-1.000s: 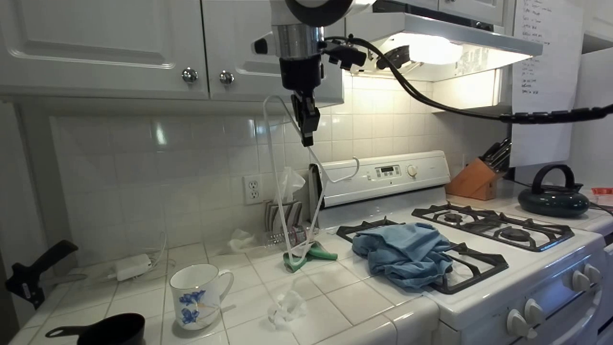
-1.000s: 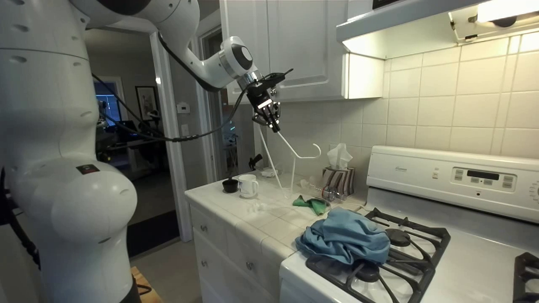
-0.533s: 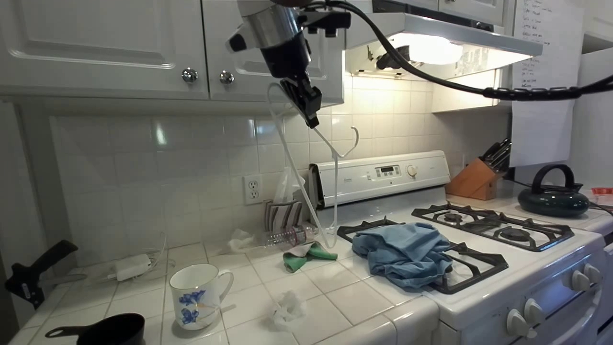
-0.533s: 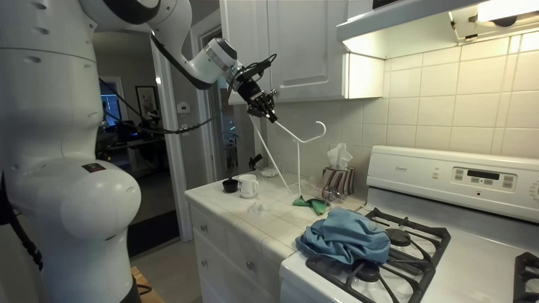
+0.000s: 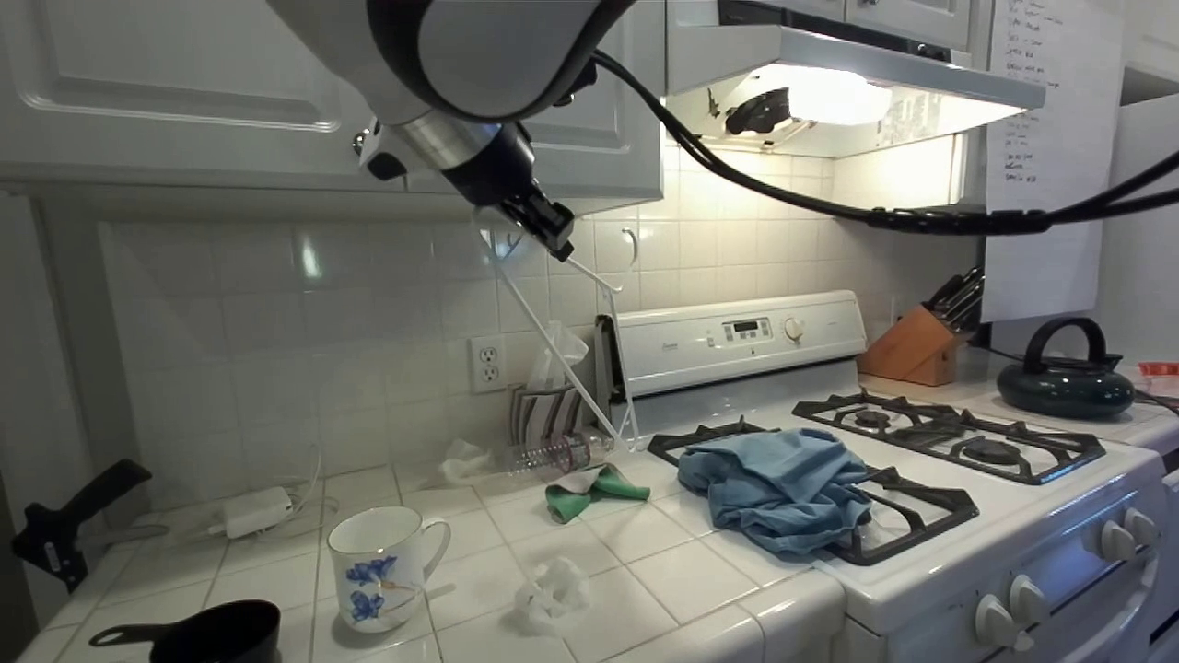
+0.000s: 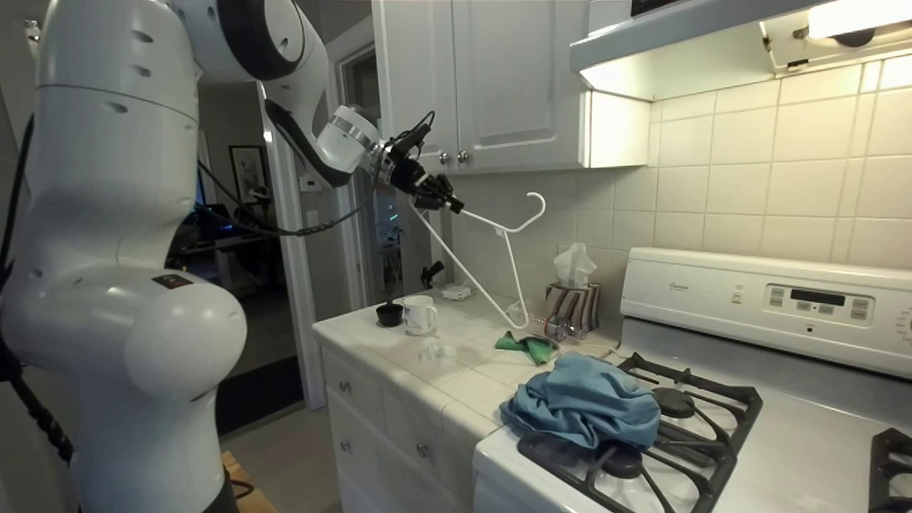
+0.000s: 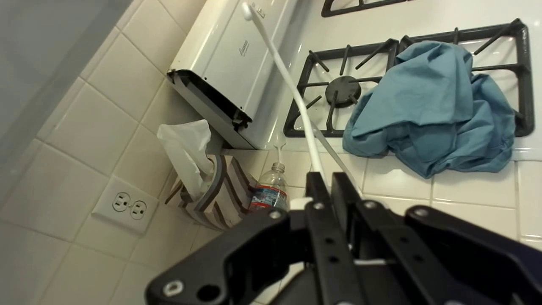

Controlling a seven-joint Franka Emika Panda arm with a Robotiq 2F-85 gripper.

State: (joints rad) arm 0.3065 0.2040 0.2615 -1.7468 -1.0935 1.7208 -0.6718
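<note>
gripper in an exterior view, clenched on the shoulder of a white hanger, held over the counter with its lower corner toward five o'clock. in an exterior view, a mug at seven o'clock of the gripper. wrist view: hanger rod between the fingertips, hook toward eleven o'clock; bottle at nine, blue cloth on the stove at two.
</note>
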